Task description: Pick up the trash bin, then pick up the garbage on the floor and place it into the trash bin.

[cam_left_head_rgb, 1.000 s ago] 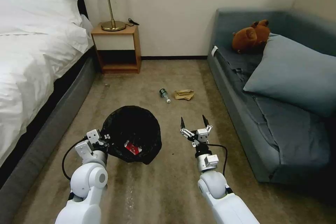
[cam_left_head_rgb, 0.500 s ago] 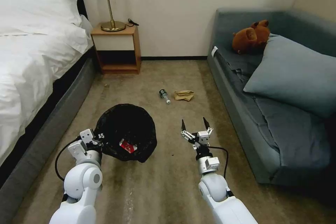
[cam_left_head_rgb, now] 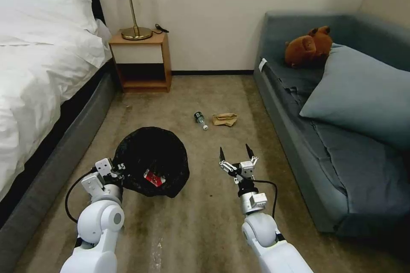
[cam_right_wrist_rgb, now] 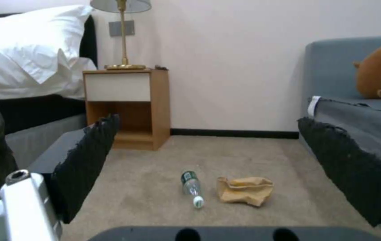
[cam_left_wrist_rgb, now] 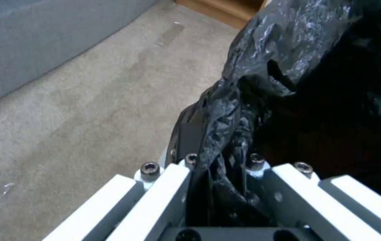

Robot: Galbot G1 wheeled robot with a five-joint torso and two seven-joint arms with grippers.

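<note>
Between bed and sofa, our left hand grips the trash bin rim; beyond the bin lies the bottle, so we should bring our open right hand squarely over it.

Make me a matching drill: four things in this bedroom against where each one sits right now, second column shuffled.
Things:
1. red-and-white packet
2. clear bottle
3. brown plush toy
4. lamp

Places:
A. on the sofa
B. on the carpet beside the crumpled tan paper
C. on the nightstand
D. inside the trash bin, which the left end effector holds by the rim

Pairs: 1-D, 2-B, 3-A, 4-C
</note>
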